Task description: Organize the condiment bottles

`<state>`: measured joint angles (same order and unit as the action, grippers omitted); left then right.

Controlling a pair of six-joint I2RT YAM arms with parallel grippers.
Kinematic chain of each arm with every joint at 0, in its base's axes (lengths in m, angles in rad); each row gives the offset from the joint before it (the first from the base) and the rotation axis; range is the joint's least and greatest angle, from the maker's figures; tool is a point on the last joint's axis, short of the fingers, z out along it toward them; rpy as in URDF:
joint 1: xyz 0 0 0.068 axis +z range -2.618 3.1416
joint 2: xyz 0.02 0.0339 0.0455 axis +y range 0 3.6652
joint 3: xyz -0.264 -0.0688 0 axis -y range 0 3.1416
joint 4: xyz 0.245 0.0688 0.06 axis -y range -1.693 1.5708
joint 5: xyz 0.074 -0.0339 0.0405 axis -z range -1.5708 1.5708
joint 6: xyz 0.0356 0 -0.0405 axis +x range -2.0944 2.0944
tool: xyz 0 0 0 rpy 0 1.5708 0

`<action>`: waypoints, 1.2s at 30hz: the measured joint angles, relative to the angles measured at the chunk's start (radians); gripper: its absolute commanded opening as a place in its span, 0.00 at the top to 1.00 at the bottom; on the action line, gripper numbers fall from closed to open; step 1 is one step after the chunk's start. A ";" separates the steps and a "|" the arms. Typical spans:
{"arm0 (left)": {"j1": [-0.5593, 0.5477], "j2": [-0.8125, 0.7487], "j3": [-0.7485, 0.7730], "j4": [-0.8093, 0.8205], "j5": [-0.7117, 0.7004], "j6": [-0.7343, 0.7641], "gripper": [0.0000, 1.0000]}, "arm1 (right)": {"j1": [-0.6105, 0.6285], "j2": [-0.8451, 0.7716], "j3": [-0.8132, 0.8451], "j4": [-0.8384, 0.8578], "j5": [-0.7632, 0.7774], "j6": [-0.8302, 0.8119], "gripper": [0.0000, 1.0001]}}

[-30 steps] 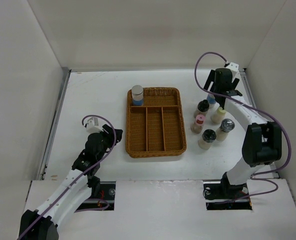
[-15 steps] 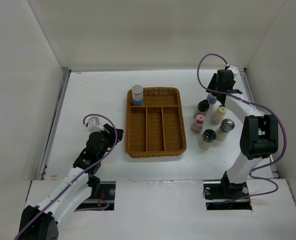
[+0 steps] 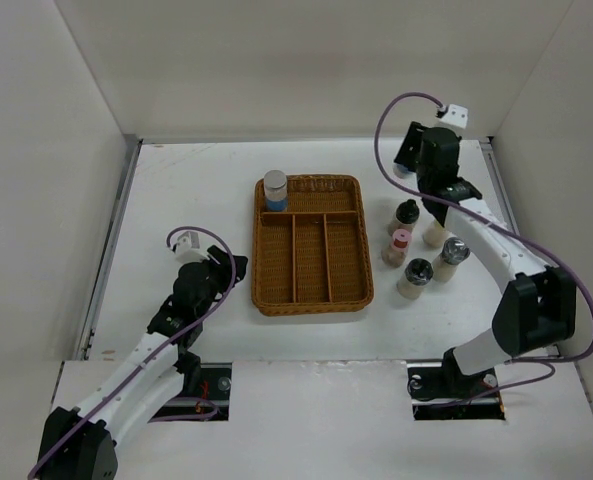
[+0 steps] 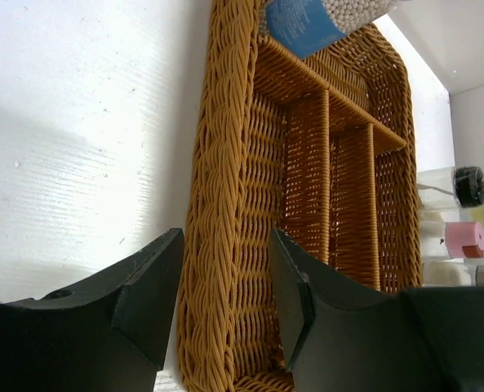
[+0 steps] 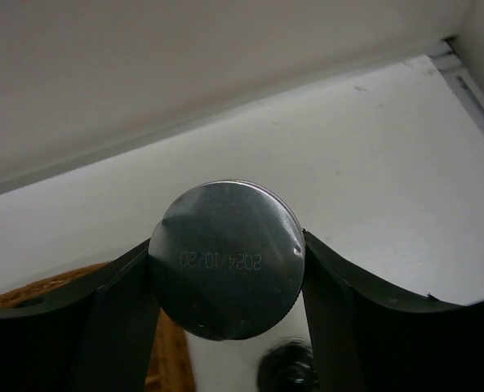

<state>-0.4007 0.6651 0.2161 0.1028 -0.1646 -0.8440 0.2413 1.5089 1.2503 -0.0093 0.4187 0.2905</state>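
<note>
Two right fingers clamp bottle, seemingly beside tray.

Silver bottle cap: stamped date, upside down in right wrist view, faint, apparently 2024/10/20.

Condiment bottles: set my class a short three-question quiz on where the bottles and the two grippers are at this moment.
1. True or false: the right gripper is shut on a silver-capped bottle.
2. How many bottles stand in the wicker tray? A one, B three, C five.
3. Fill in: the left gripper, beside the tray's left rim, is ____.
Key: 1 true; 2 A, the blue-labelled bottle alone; 3 open.
</note>
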 measured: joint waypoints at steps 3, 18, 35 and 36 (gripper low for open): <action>0.000 0.000 0.000 0.005 0.000 0.000 0.56 | 0.114 0.020 0.046 0.023 -0.008 -0.003 0.48; 0.000 -0.067 -0.006 0.007 0.004 -0.006 0.56 | 0.402 0.417 0.311 -0.022 -0.049 -0.002 0.48; 0.001 -0.087 -0.042 0.006 0.019 -0.017 0.55 | 0.404 0.489 0.312 -0.039 -0.034 0.035 0.22; 0.001 -0.088 -0.042 0.006 0.019 -0.017 0.55 | 0.404 0.489 0.312 -0.037 -0.034 0.039 0.21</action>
<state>-0.3996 0.5774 0.1745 0.1093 -0.1452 -0.8612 0.6449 1.9980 1.5620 -0.0463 0.3851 0.3290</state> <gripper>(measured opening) 0.444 0.764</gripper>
